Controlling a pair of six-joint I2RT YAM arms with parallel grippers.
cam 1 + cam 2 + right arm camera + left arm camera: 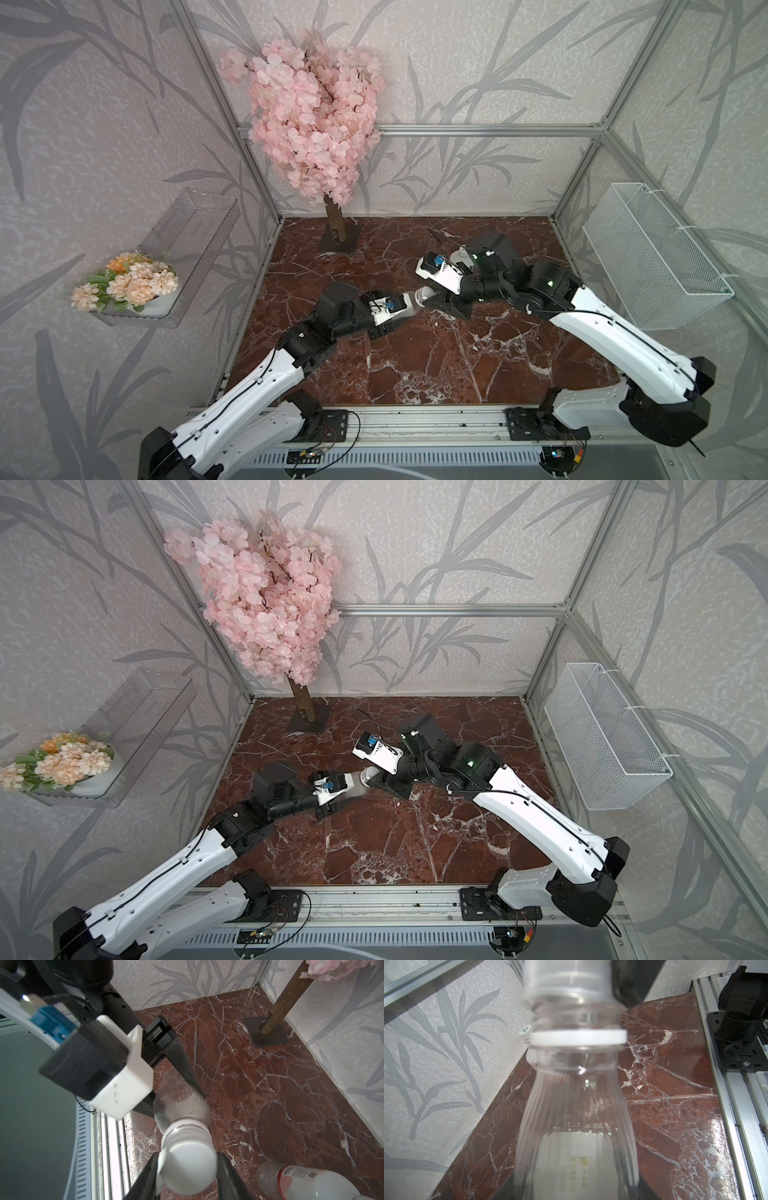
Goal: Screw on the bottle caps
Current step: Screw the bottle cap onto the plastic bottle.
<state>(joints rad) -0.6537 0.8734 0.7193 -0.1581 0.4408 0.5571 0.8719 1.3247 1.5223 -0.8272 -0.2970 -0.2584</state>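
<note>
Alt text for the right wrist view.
The right gripper clamps a round white plastic cap on the neck of a clear ribbed plastic bottle held by the left gripper. A white-wrapped bottle stands on the marble table.

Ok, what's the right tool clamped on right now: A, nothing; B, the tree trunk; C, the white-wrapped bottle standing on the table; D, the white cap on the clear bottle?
D: in the right wrist view the right tool pinches the white cap on the clear bottle from both sides.
</note>
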